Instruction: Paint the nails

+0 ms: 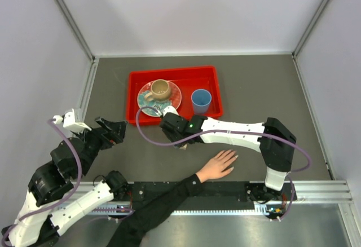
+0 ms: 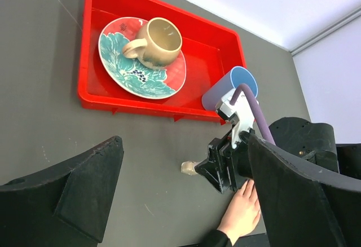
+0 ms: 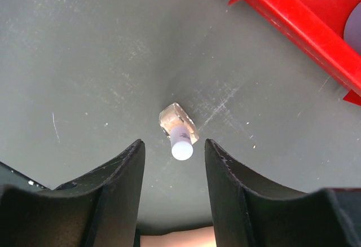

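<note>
A light-skinned hand [image 1: 220, 165] with a black sleeve lies flat on the dark table near the front edge, fingers spread toward the right. Its nails are too small to make out. The hand also shows in the left wrist view [image 2: 242, 210]. A small clear nail polish bottle [image 3: 179, 127] with a white cap stands on the table left of the hand; it also shows in the left wrist view [image 2: 190, 168]. My right gripper [image 3: 173, 144] is closing and hovers over the bottle, one finger on each side, not touching. My left gripper [image 1: 113, 129] is open and empty at the left.
A red tray [image 1: 135, 97] sits at the back centre. It holds a floral plate [image 1: 174, 96] with a tan mug [image 1: 159, 89] on it, and a blue cup [image 1: 201, 100]. The tray's near edge is close behind the right gripper [image 1: 176, 134].
</note>
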Action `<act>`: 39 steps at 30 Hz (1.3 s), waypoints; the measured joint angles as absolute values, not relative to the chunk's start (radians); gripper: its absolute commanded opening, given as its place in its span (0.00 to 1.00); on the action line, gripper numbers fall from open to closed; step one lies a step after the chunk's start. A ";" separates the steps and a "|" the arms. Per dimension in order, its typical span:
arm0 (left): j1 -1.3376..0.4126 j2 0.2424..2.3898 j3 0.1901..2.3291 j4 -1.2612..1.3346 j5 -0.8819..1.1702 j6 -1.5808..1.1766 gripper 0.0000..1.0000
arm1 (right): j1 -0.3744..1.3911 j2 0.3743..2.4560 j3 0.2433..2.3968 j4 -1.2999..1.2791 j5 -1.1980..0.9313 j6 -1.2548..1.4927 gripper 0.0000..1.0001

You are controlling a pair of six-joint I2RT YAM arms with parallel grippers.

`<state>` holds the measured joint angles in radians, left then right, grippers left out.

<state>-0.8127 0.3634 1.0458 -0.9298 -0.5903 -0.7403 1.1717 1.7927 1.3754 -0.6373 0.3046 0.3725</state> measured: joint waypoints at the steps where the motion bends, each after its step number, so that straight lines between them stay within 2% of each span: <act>1: -0.813 0.363 1.047 -0.929 -0.591 -0.741 0.95 | 1.172 1.794 1.375 -0.636 0.308 0.377 0.46; 8: -0.813 0.364 1.047 -0.929 -0.581 -0.747 0.94 | 1.172 1.795 1.374 -0.633 0.322 0.378 0.38; 15: -0.813 0.374 1.047 -0.929 -0.569 -0.760 0.93 | 1.171 1.801 1.352 -0.612 0.320 0.379 0.38; 22: -0.813 0.391 1.048 -0.929 -0.565 -0.760 0.94 | 1.169 1.828 1.335 -0.596 0.313 0.379 0.32; 27: -0.813 0.394 1.048 -0.929 -0.564 -0.760 0.94 | 1.169 1.829 1.335 -0.588 0.309 0.378 0.18; 31: -0.813 0.397 1.048 -0.929 -0.558 -0.760 0.94 | 1.169 1.829 1.335 -0.582 0.310 0.377 0.00; 39: -0.813 0.397 1.047 -0.910 -0.518 -0.723 0.90 | 1.152 1.793 1.312 -0.598 0.317 0.379 0.00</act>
